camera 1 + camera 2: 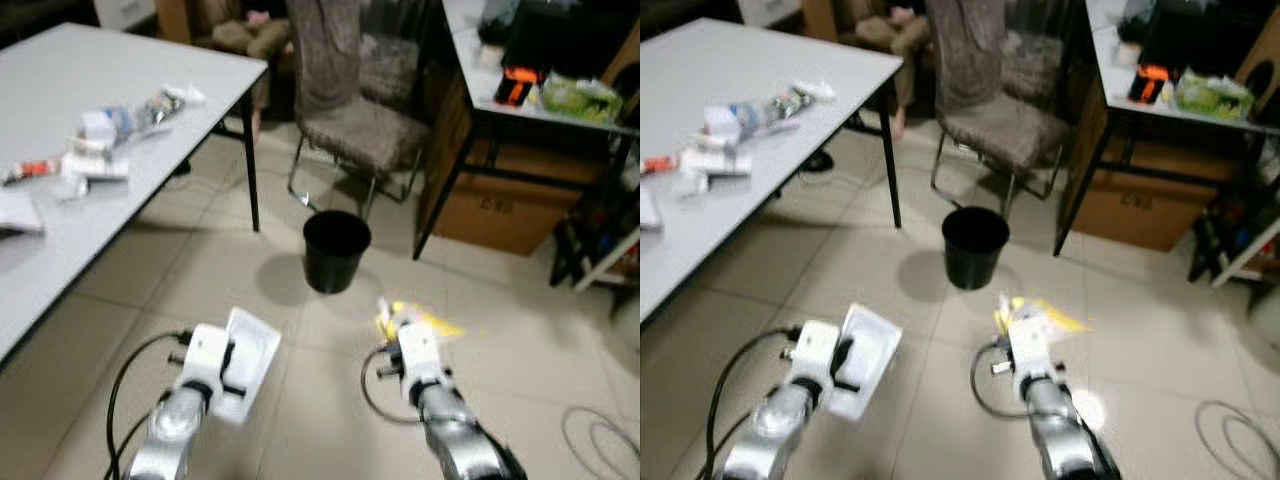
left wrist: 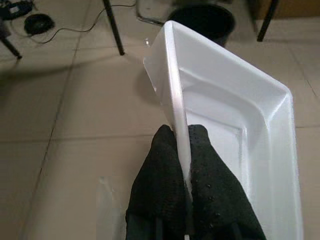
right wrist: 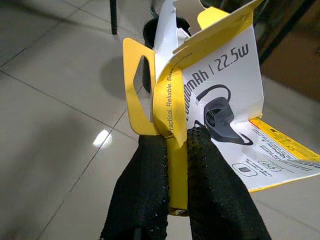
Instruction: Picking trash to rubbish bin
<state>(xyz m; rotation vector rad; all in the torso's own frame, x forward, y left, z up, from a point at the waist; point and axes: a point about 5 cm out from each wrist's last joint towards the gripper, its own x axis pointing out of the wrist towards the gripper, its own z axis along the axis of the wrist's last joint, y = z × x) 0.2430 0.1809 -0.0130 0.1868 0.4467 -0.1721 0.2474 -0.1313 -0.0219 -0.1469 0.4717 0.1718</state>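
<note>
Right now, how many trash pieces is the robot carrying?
2. A white foam tray clamped by its rim in the left gripper, and a yellow-and-white cardboard package pinched in the right gripper. More litter lies on the table.

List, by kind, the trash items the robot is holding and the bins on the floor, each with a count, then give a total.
White foam tray, pinched by the left gripper: 1
Yellow and white cardboard package, pinched by the right gripper: 1
Black rubbish bin on the floor ahead: 1
Total: 3

Smooth white foam tray [image 2: 235, 115], glossy yellow card package [image 3: 220, 100], glossy floor tiles [image 1: 200, 290]
</note>
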